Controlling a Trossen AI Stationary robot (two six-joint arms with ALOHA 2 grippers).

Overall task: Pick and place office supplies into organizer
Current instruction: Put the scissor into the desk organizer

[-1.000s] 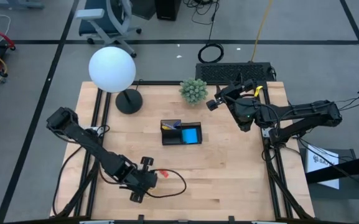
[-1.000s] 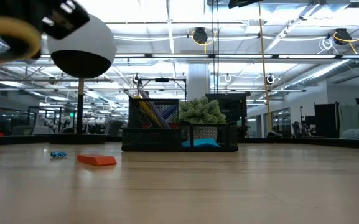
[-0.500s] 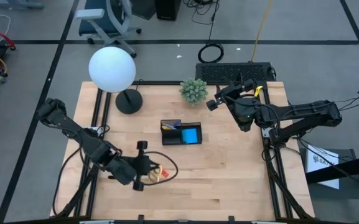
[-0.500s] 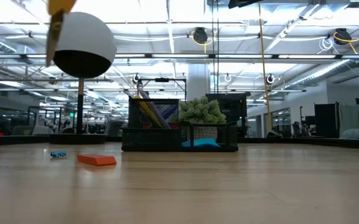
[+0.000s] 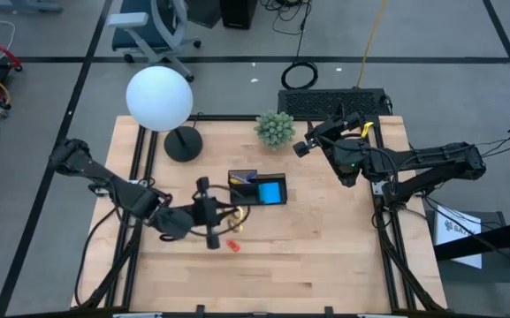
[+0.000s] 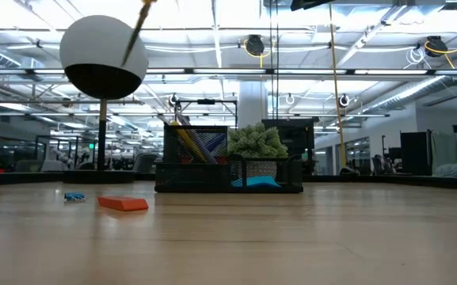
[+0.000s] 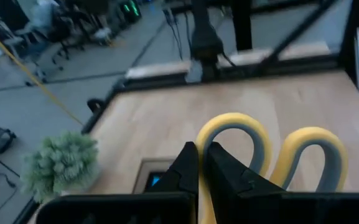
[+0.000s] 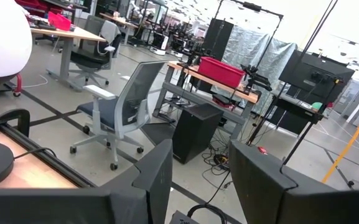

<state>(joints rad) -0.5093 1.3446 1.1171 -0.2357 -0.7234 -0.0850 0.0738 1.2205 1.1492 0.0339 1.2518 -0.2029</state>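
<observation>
1. The left end effector (image 5: 217, 215) is closed on the yellow-handled scissors (image 7: 263, 149). It has carried them up from the front of the worktop (image 5: 325, 256) and now holds them close to the organizer (image 5: 257, 189).
2. So the pick is done; I judge only the placing remains.
3. The red piece (image 5: 233, 245) lies just in front of it, not collected.
4. The right end effector (image 5: 300, 147) waits open at the far edge.

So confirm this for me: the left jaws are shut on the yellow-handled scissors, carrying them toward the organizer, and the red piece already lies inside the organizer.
Not quite. The red piece lies on the table, outside the organizer, as the high view shows. The rest holds: the left gripper is shut on the yellow-handled scissors near the organizer.
</observation>
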